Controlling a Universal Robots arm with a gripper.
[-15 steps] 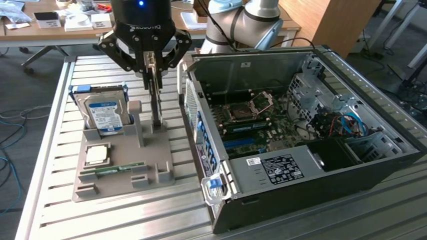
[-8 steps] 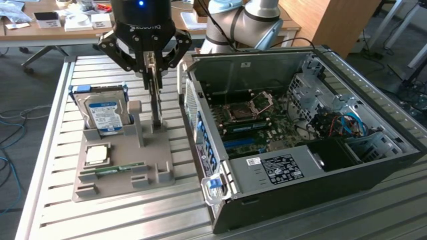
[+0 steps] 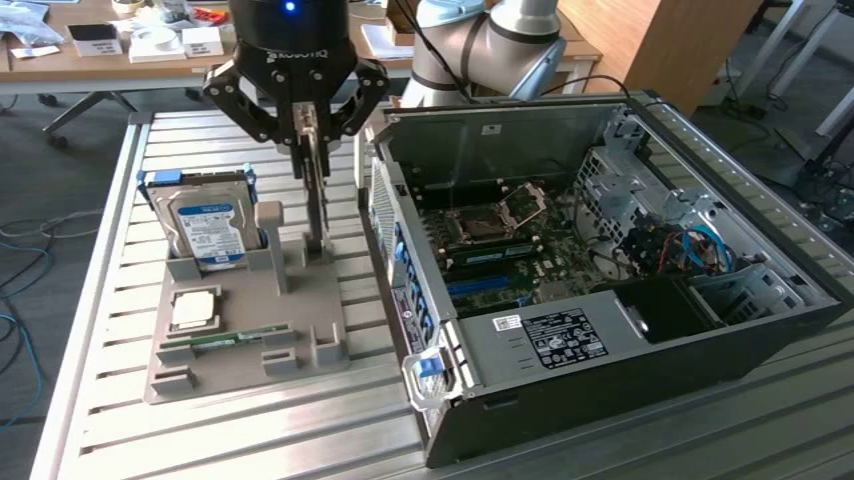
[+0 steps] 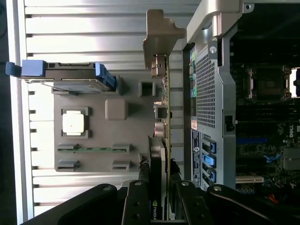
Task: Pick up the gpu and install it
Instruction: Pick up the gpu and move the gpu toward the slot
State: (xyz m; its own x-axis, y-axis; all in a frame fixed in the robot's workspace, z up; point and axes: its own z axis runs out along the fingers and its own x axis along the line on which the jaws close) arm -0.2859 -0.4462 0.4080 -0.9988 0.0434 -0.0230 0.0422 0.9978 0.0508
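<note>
Edgewise, the gpu (image 3: 315, 200) in the pincer (image 3: 312, 132) hides its face.

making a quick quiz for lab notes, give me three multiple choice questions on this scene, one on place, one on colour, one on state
1. Where is the gpu?
A. lying inside the computer case
B. upright at the grey holder, held by the gripper
C. flat on the far desk

2. What colour are the rails on the hard drive?
A. red
B. blue
C. yellow

3. How is the computer case?
A. side open
B. fully closed
C. upside down

Answers:
1 B, the card stands on edge, pinched at its top.
2 B, blue strips flank the drive.
3 A, the motherboard is in plain sight.
</note>
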